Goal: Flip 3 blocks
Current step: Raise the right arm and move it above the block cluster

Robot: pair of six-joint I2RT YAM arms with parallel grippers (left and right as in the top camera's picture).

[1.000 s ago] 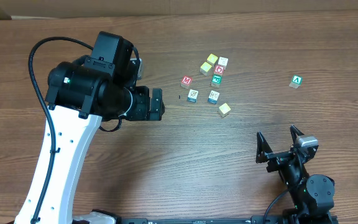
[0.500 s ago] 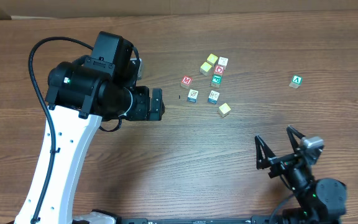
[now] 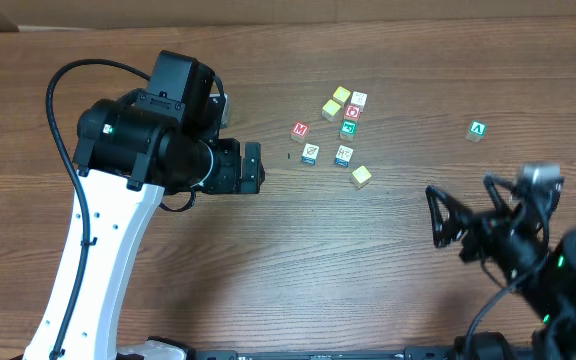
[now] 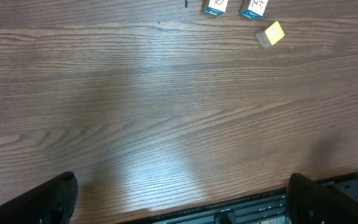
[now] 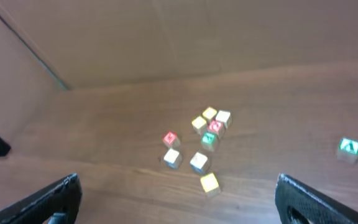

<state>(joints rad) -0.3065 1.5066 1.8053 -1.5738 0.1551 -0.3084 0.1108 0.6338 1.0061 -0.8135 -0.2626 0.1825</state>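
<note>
Several small letter blocks lie in a loose cluster at the table's far middle. Among them are a red M block (image 3: 300,130) (image 5: 170,139), a slash-mark block (image 3: 310,153) (image 4: 215,6) (image 5: 172,158), a blue-print block (image 3: 344,154) (image 4: 254,6) (image 5: 199,162), a red block (image 3: 353,112) and a green block (image 3: 348,128). My left gripper (image 3: 253,165) (image 4: 179,211) hangs open to the left of the cluster, holding nothing. At the near right my right gripper (image 3: 468,212) (image 5: 182,202) is open and empty, facing the cluster from a distance.
Yellow-topped cubes (image 3: 361,176) (image 3: 336,101) sit in and beside the cluster; the nearer one (image 4: 270,33) (image 5: 209,183) shows in both wrist views. A lone green A cube (image 3: 478,129) (image 5: 349,148) lies far right. Cardboard (image 5: 166,37) backs the table.
My right arm has risen and swung right and away from the front edge, its gripper still open. The left arm and the blocks have not moved.
</note>
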